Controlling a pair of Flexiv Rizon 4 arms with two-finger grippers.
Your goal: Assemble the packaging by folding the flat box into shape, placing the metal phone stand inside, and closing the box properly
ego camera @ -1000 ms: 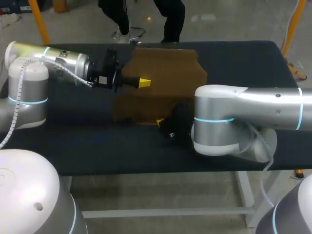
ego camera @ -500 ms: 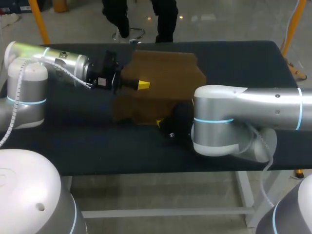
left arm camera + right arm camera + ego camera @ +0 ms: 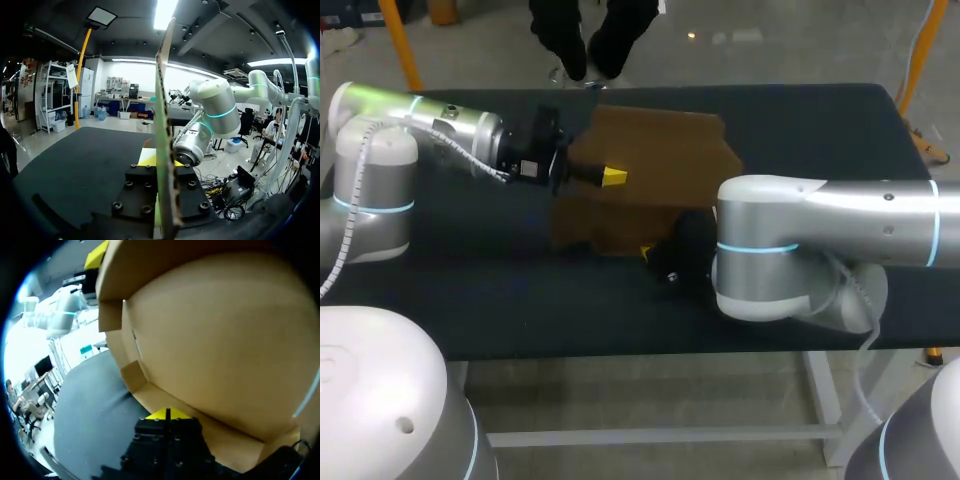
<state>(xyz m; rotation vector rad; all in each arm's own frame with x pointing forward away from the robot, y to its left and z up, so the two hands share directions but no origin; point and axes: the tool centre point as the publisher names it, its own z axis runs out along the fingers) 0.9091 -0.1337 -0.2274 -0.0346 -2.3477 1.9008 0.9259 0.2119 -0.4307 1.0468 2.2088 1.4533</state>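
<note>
Head view: the brown flat box [image 3: 665,150] sits over the middle of the table [image 3: 820,130]. The left gripper [image 3: 613,176] pinches the box's left panel. The right gripper [image 3: 646,250] pinches the box's near lower flap.

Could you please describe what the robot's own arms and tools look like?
The left arm and right arm are rounded silver-white tubes with light-blue rings at the joints. A white coiled cable runs along the left one. The left tool and right tool are black with yellow tips.
</note>
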